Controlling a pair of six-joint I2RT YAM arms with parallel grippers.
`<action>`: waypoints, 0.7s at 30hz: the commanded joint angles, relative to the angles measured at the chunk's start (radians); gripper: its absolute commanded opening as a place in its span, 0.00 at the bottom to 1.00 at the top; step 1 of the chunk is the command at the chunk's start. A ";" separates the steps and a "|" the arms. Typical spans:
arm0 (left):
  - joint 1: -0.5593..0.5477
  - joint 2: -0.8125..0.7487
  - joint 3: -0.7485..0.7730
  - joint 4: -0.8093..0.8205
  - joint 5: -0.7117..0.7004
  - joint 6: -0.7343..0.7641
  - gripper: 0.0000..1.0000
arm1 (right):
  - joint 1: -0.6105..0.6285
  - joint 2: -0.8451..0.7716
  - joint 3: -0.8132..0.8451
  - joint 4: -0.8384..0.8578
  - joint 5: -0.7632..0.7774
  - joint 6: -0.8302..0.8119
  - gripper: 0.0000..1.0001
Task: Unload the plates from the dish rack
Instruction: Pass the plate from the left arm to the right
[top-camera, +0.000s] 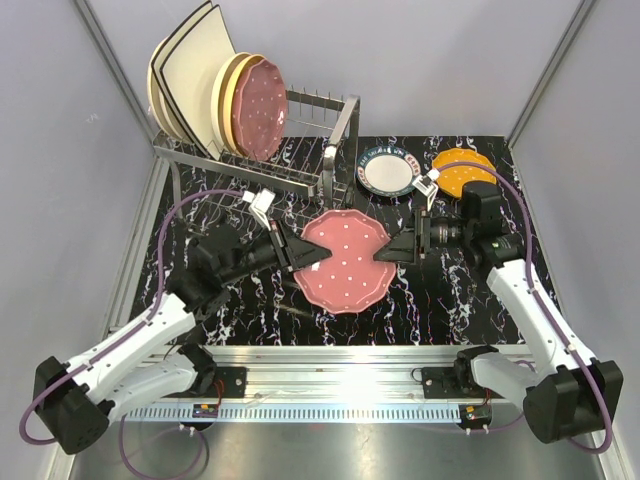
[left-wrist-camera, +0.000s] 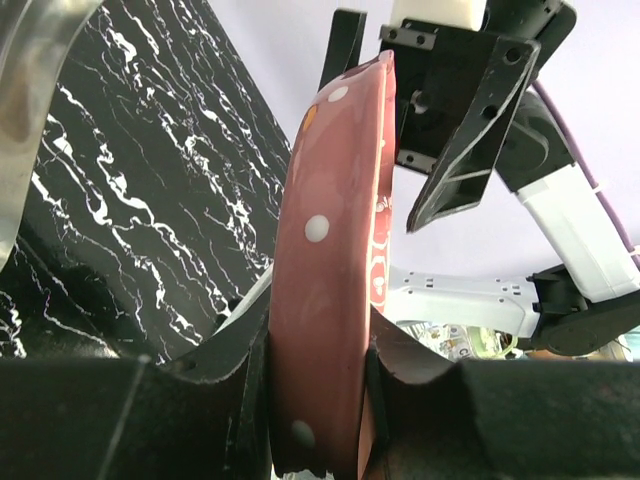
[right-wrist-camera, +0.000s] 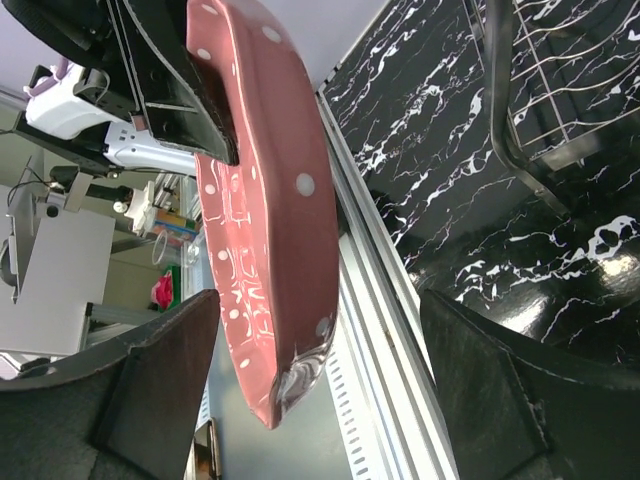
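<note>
Top view. The left arm reaches from the near-left base, forearm angled up and to the right. The left gripper (top-camera: 298, 255) is clamped on the left rim of the held maroon plate (top-camera: 345, 262). The plate is face up over the black marbled table top (top-camera: 440, 300), in front of the dish rack (top-camera: 338, 140). The right arm comes in from the near-right base, wrist bent inward. The right gripper (top-camera: 391, 250) is at the plate's right rim.

Count in the rack, all on edge at the left end:
- two cream square plates (top-camera: 195, 75) with a dark edge line
- at least two cream-yellow round plates (top-camera: 232, 95)
- one maroon dotted plate (top-camera: 262, 112)

On the table to the right of the rack are one patterned-rim white plate (top-camera: 388, 170) and one orange plate (top-camera: 462, 172), just beside each other. The rack is silver wire with upright prongs.

Left wrist view. The held plate is seen edge on, glossy, with a scalloped rim and white dots. The left fingers (left-wrist-camera: 230, 400) press both faces of it.

Right wrist view. The right fingers (right-wrist-camera: 150, 390) straddle the rim with the jaws wide. A gap shows on each side, and no contact is seen.
</note>
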 joint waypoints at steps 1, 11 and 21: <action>-0.008 -0.006 0.007 0.261 -0.040 -0.049 0.00 | 0.026 0.000 -0.013 0.109 0.004 0.059 0.85; -0.026 0.071 0.003 0.339 -0.103 -0.058 0.00 | 0.055 0.016 -0.063 0.236 -0.021 0.164 0.68; -0.040 0.105 0.017 0.344 -0.138 -0.038 0.00 | 0.063 0.005 -0.079 0.288 -0.044 0.195 0.16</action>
